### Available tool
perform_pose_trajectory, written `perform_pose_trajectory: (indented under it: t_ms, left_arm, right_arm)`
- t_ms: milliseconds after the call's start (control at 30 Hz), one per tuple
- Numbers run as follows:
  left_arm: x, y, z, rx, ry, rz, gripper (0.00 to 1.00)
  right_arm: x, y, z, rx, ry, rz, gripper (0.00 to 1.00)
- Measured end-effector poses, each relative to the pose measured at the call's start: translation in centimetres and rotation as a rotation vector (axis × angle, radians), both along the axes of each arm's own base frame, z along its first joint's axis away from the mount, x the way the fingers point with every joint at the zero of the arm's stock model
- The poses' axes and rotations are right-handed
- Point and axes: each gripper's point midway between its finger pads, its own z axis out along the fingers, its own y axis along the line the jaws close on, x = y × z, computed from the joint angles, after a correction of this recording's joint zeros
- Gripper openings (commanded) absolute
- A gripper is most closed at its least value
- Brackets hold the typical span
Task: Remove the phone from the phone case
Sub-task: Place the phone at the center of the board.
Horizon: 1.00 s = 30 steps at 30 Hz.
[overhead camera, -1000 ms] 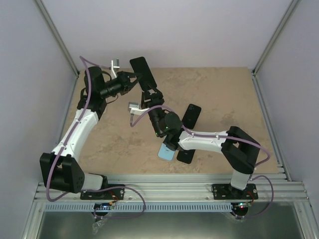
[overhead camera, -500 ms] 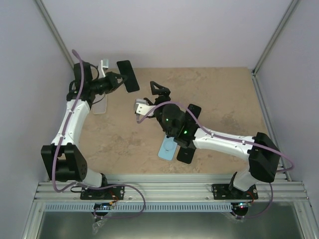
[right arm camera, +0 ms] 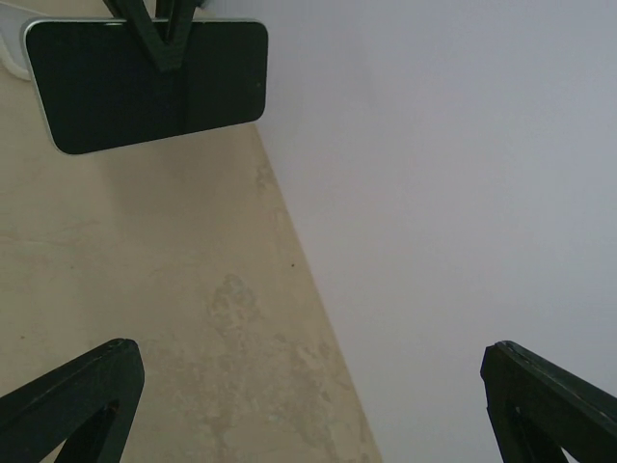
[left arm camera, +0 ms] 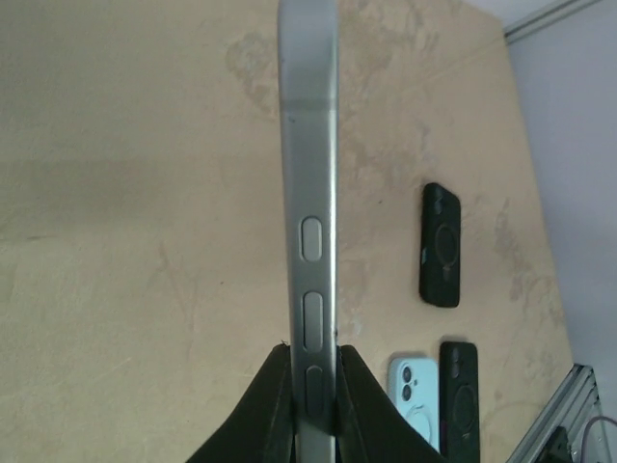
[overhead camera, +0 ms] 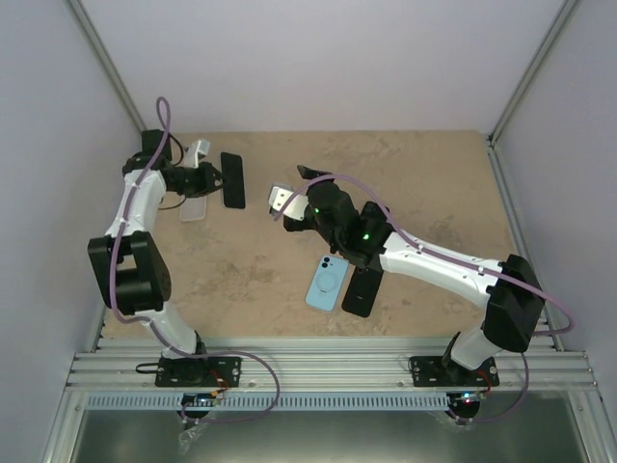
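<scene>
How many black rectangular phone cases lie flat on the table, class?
2. One black rectangular case lies beside the light blue phone; the other lies alone farther back, hidden under the right arm in the top view.

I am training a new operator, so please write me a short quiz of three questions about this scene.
1. True or false: the left fingers are shut on the phone.
2. The right fingers are: A) shut on a case; B) open and empty; C) shut and empty.
3. Fill in: the case lying beside the light blue item is ____ in colour.
Key: 1 true; 2 B; 3 black.
</scene>
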Motion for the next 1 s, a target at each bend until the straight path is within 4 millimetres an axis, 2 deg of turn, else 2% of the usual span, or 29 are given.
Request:
perform_pose_trajectory:
  t_ms: [233, 500, 767, 1000]
  left_arm:
    - [1.0, 1.0, -3.5, 0.043, 0.083, -0.087, 0.0]
    - [1.8, 3.3, -7.7, 0.026, 0.181, -0.104, 0.0]
    - [3.5, 4.9, -10.0, 0.0, 0.216, -0.095, 0.0]
    - [5.1, 5.3, -12.4, -0.05, 0.252, -0.108, 0.0]
  right_arm:
    - [0.0, -0.2, -0.4, 0.0, 0.046, -0.001, 0.98]
    - [0.1, -0.3, -0.5, -0.004, 0.048, -0.004, 0.98]
    - [0.4, -0.4, -0.8, -0.011, 0.05, -0.012, 0.98]
    - [0.6, -0.5, -1.1, -0.021, 0.049, -0.021, 0.98]
